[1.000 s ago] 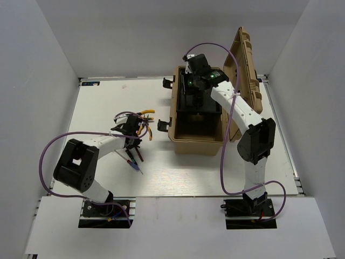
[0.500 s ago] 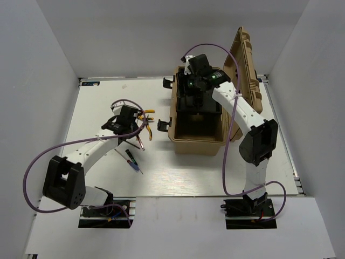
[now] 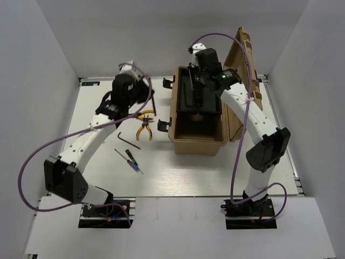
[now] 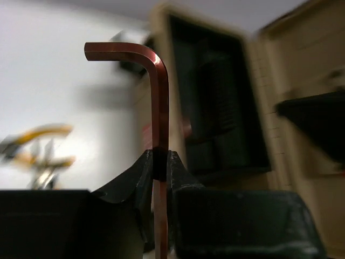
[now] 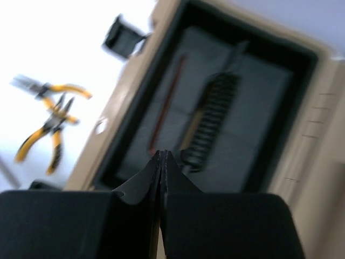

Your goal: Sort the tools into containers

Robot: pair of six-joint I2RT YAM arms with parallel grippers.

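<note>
My left gripper (image 3: 146,89) is shut on a dark brown L-shaped hex key (image 4: 159,102) and holds it upright in the air, left of the open tan toolbox (image 3: 178,137). My right gripper (image 5: 163,156) is shut with nothing in it, above the toolbox's black tray (image 5: 259,124). The tray holds a thin reddish tool (image 5: 167,102) and a tool with a black ribbed handle (image 5: 213,118). Two yellow-and-black pliers (image 3: 144,123), another hex key (image 3: 128,139) and two screwdrivers (image 3: 130,159) lie on the table left of the toolbox.
The toolbox lid (image 3: 245,70) stands open at the back right. A black latch (image 3: 162,126) sticks out from the toolbox's left side, close to the pliers. White walls close in the table (image 3: 178,172) on three sides.
My left arm has risen from the pile of tools with the hex key and swung back and right toward the toolbox. My right gripper has shifted slightly over the tray.
</note>
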